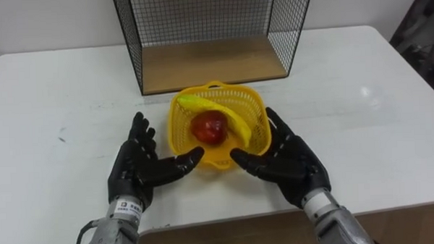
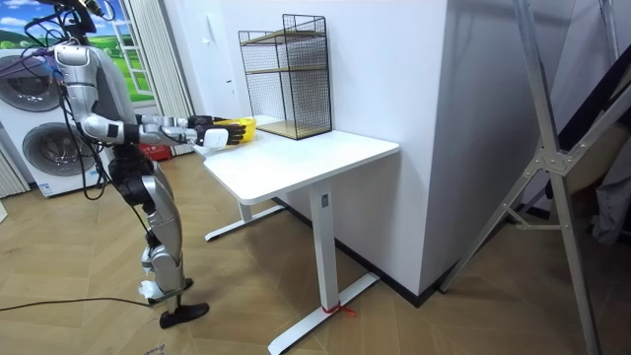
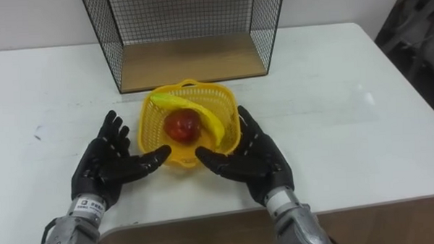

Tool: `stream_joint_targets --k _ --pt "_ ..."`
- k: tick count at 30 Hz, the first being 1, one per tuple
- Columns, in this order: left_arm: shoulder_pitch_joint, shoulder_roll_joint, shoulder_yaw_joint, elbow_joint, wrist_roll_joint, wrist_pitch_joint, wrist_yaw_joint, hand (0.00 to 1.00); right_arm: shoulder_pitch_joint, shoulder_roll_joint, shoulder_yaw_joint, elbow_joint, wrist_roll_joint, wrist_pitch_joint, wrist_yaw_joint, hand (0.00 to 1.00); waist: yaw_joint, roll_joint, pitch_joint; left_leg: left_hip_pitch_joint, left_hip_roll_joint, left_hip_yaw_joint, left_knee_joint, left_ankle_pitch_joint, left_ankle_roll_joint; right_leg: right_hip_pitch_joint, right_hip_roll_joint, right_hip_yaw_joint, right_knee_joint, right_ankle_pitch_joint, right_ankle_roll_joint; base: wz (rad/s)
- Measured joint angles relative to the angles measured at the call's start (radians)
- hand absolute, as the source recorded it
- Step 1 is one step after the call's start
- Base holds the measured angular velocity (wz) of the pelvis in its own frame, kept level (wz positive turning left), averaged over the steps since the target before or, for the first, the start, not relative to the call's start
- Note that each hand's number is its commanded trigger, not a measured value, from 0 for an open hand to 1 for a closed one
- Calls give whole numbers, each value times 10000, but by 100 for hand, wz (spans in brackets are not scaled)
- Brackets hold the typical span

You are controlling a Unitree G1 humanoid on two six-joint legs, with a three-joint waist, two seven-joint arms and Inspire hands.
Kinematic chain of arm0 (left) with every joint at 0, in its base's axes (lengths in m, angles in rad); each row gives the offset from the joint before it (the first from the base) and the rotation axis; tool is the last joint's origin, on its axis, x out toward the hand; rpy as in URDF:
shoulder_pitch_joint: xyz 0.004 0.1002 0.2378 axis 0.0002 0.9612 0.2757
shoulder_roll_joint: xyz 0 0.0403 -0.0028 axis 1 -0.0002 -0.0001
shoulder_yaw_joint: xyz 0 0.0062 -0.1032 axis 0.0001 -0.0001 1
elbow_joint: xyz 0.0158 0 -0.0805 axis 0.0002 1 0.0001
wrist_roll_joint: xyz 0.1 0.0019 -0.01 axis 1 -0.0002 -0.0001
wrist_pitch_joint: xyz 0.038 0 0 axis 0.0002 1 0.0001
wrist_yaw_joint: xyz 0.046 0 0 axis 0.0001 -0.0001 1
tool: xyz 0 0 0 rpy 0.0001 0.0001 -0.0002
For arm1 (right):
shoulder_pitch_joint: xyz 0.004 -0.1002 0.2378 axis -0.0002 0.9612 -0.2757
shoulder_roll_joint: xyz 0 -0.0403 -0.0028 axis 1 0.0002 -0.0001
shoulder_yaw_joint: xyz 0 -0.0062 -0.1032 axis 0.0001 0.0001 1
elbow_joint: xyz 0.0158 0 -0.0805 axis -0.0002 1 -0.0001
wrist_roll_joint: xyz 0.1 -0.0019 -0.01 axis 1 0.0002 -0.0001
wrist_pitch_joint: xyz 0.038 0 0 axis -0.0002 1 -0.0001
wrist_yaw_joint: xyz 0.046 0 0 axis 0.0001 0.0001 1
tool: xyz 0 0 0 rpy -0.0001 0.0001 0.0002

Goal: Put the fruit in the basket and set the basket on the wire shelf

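One basket [image 1: 258,106] holding one apple [image 1: 209,128], one banana [image 1: 229,116].
Left hand [image 1: 137,165] and right hand [image 1: 292,161] flank it, fingers apart; one wire shelf [image 1: 211,64] just beyond.

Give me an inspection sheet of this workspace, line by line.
Surface: white table.
Job's things: yellow basket holds a red apple and a banana; it stands on the table in front of the wire shelf, not yet on it.
Clutter: nothing seen.
Hands: left hand and right hand open, flanking the basket, thumbs toward its near rim.
Cables: one across the floor, others hanging from the robot.
Surroundings: washing machines behind the robot; metal frame at the room view's right.
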Motion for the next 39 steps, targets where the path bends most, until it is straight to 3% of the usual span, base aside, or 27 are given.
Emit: stream_joint_targets --k 18,39 --pt "-46 -11 -533 -92 -6 43 -63 0 -247 41 306 0 -509 5 -32 0 -358 -98 -77 -66 5 14 19 0 0 -16 1 -21 -1 1 2 0" --pt "-246 -34 -852 -210 20 57 -298 0 -523 43 112 -213 -731 0 -499 0 -589 -175 -52 -94 11 95 6 1 1 -169 20 79 116 6 -6 0"
